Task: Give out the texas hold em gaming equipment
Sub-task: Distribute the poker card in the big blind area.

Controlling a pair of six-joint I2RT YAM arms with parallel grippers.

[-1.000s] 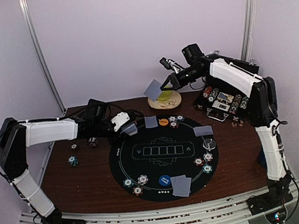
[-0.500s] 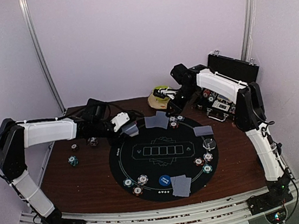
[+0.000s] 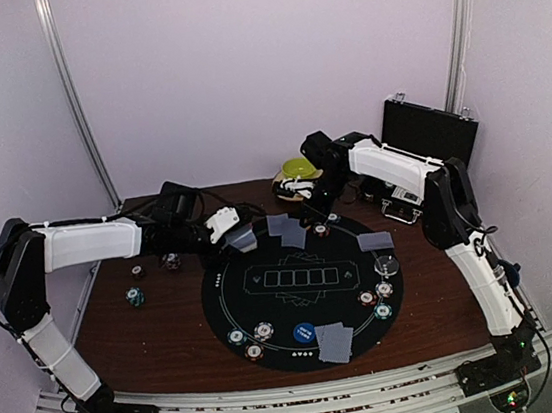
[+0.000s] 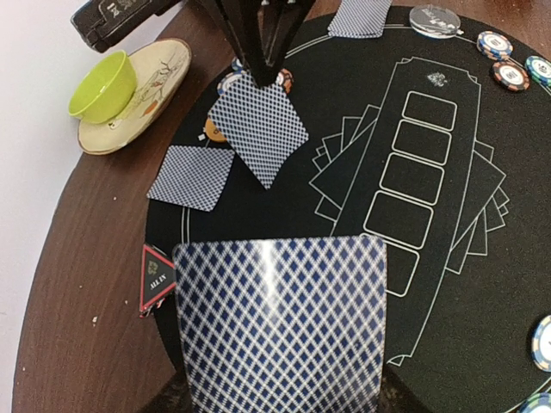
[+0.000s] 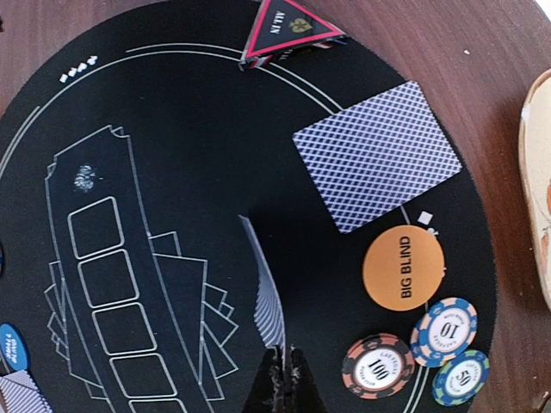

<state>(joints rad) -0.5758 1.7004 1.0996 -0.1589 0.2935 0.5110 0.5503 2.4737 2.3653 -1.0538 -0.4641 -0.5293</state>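
Note:
A round black poker mat [image 3: 306, 283] lies in the middle of the table. My left gripper [image 3: 231, 230] hovers over the mat's far left edge, shut on a stack of blue-diamond-backed playing cards [image 4: 280, 327] that hides its fingers. My right gripper [image 5: 284, 368] is shut on one playing card [image 5: 269, 292], seen edge-on just above the mat's far edge [image 3: 289, 232]. Beside it lie a card [image 5: 376, 155], an orange big blind disc [image 5: 403, 267] and three poker chips [image 5: 379, 366]. The red triangle marker [image 4: 157, 277] sits at the mat's rim.
A green bowl [image 4: 103, 84] on its plate stands behind the mat, and an open chip case [image 3: 427, 138] at the back right. More cards [image 3: 335, 342], chips [image 3: 261, 331], a blue disc [image 3: 305, 332] and a clear disc [image 3: 388, 264] ring the mat. Loose chips [image 3: 136, 297] lie left.
My right arm has swung down and left from above the bowl to the mat's far edge, carrying its card. The left arm and its stack have not moved.

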